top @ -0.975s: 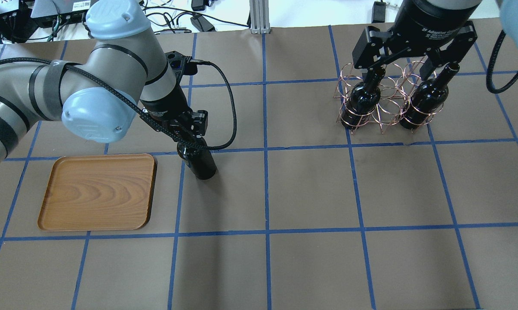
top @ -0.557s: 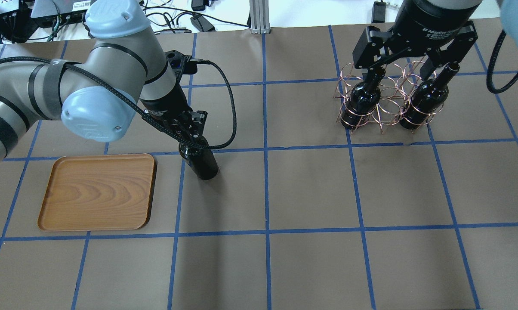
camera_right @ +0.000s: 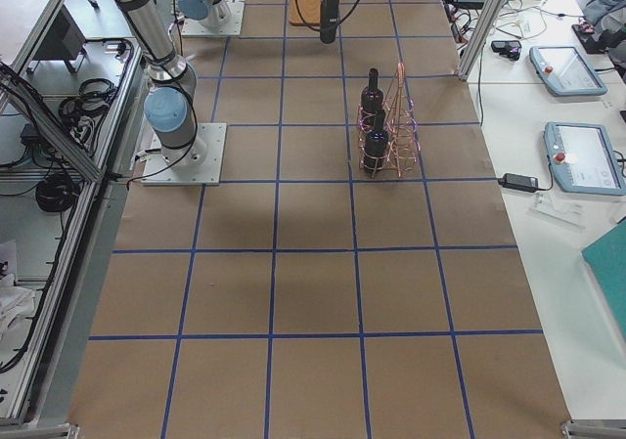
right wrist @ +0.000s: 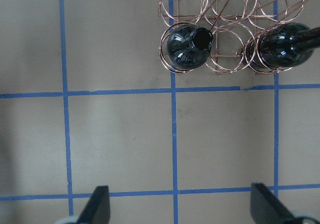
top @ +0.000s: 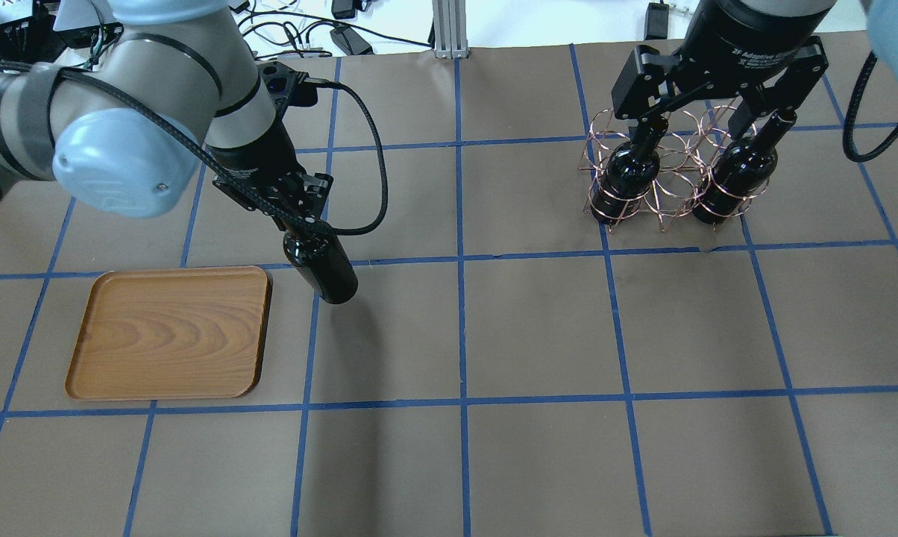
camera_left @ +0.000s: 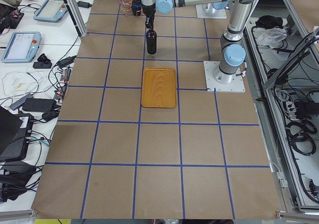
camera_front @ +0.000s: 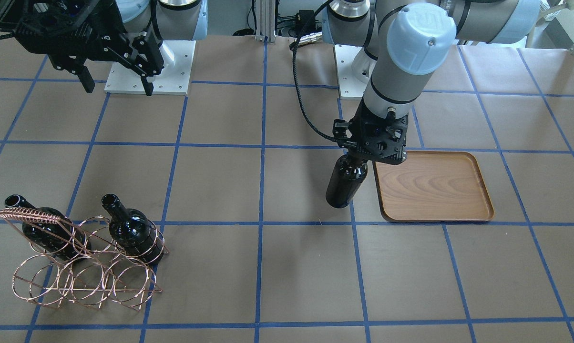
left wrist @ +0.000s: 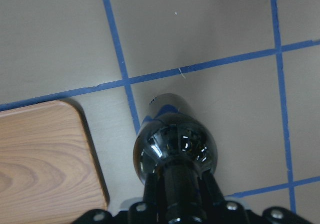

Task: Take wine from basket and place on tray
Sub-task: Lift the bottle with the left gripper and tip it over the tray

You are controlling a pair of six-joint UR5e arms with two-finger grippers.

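My left gripper (top: pixel 303 227) is shut on the neck of a glossy black wine bottle (top: pixel 324 270) and holds it upright, just right of the brown wooden tray (top: pixel 169 332). In the front-facing view the bottle (camera_front: pixel 345 180) hangs beside the tray (camera_front: pixel 432 186). In the left wrist view the bottle (left wrist: pixel 175 146) is next to the tray's corner (left wrist: pixel 45 159). The copper wire basket (top: pixel 674 190) at the far right holds two more bottles (top: pixel 628 170) (top: pixel 736 177). My right gripper (top: pixel 706 104) is open and empty, high above the basket.
The table is brown paper with a blue tape grid. The basket (camera_front: pixel 84 281) has a coiled handle bar (camera_front: pixel 27 216) and its middle ring is empty. Cables and a metal post (top: pixel 447 30) lie beyond the far edge.
My left arm has carried the bottle leftward, closer to the tray's edge. The right arm and the basket have not moved.
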